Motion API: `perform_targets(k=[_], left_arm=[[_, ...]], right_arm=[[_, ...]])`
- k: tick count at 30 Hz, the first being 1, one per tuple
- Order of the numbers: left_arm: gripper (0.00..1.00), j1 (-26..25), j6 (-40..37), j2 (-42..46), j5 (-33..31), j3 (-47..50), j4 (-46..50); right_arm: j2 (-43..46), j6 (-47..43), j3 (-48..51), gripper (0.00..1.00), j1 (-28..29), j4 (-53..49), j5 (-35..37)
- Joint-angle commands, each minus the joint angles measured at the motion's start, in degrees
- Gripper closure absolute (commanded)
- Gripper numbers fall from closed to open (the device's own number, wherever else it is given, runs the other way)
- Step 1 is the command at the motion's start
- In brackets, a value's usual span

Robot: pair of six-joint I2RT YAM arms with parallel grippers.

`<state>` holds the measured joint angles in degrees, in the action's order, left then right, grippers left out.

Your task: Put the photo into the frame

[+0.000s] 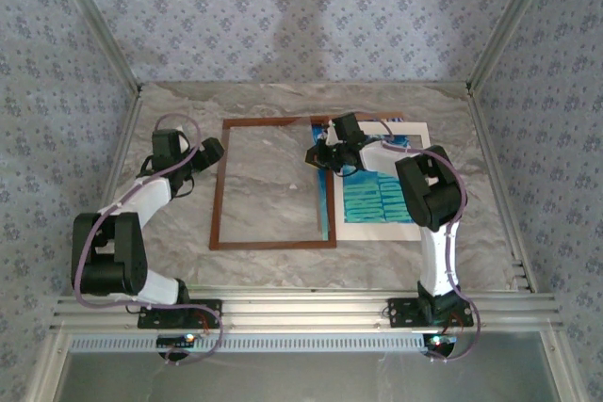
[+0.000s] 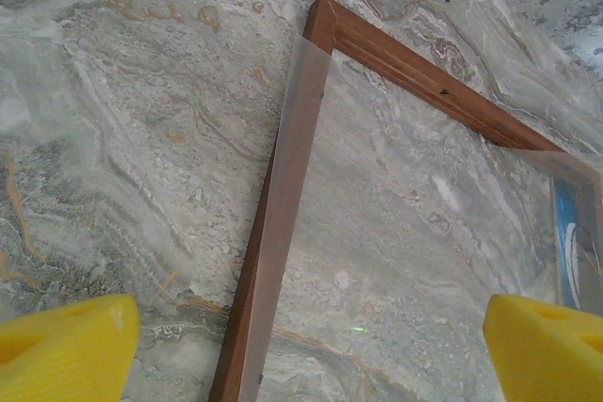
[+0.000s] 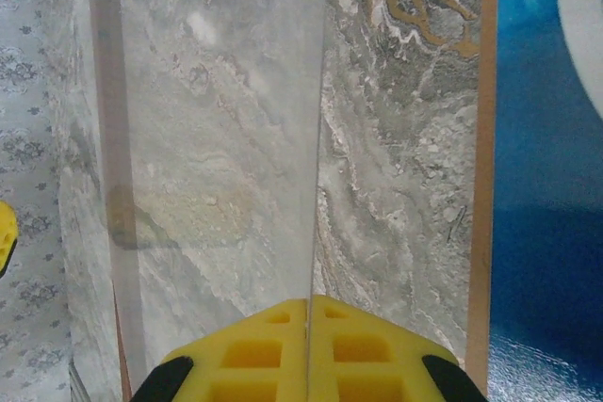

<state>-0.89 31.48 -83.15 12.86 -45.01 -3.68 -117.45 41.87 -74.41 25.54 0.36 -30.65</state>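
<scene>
**Now: clear sheet pinched over the frame, photo waiting alongside**

Right, down on the marble worktop [image 1: 283,105] the frame [image 1: 273,245] lies flat and almost empty, with mostly bare stone showing through its opening. The photo [image 1: 377,202] sits mostly outside it, face up on a white mat [image 1: 377,231] just to the frame's right. Its blue left edge shows inside the opening, along the frame's right rail. It slips under the rail.

Over to the right wrist view: the right fingers [image 3: 254,355] are pressed together, and a clear sheet [image 3: 207,138] runs straight into the seam between them. They are clamped on its near edge. From above, that arm reaches in from the right, and its fingers sit at the upper part of the frame's right rail.

The left wrist view shows the other side of the sheet, a pale translucent strip lying along the frame's left rail up to the far corner. The left fingers [image 2: 66,350] are spread wide, one yellow tip at each bottom corner of that view. They hold nothing. They hover near the left rail, and the rail and strip run between them.
</scene>
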Motion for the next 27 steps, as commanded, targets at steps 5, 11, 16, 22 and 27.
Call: perform_targets(k=[5,11,16,22,27], left_arm=[[0.06,-0.38,-1.23,-0.80,0.85,-1.78,-0.43],[0.06,-0.36,-1.34,-0.97,0.85,-1.72,-0.45],[0.06,-0.35,-1.34,-0.83,0.67,-1.74,-0.36],[0.06,-0.35,-1.34,-0.42,0.29,-1.66,-0.19],[0.06,-0.35,-1.25,-0.42,0.32,-1.49,-0.19]], right_arm=[[0.02,1.76,-0.02,1.00,0.12,1.73,-0.19],[2.47,4.76,3.94,1.00,0.03,8.87,-0.81],[5.22,9.39,8.04,1.00,0.11,16.41,-1.08],[5.40,10.94,8.28,1.00,1.12,18.36,0.85],[3.57,11.29,7.17,1.00,1.24,18.37,1.43]])
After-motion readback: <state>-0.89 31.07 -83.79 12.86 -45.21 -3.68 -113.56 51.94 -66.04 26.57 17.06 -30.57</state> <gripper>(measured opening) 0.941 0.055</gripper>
